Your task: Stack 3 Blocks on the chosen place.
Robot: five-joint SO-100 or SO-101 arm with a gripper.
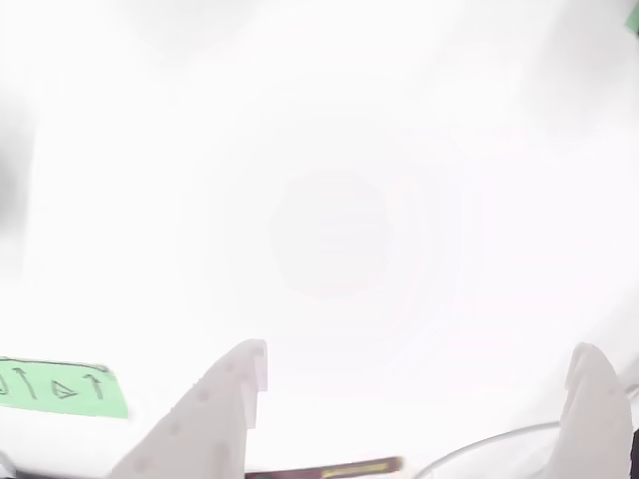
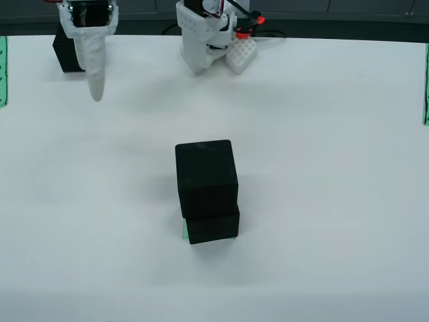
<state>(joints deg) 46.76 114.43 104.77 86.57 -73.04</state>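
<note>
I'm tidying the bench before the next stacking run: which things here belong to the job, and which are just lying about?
Job: top block, lower block, third block at the far edge, green patch under the stack, open gripper.
Lying about: green label, left green strip, right green strip.

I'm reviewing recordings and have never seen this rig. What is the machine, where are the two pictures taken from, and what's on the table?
It is a small white robot arm. The washed-out picture comes from a camera on its end effector, whose two fingers stand apart, holding nothing. The other picture looks down on the white table. A stack of two black blocks stands mid-table on a green patch; a third block sits at the top left, near the end effector.
</note>
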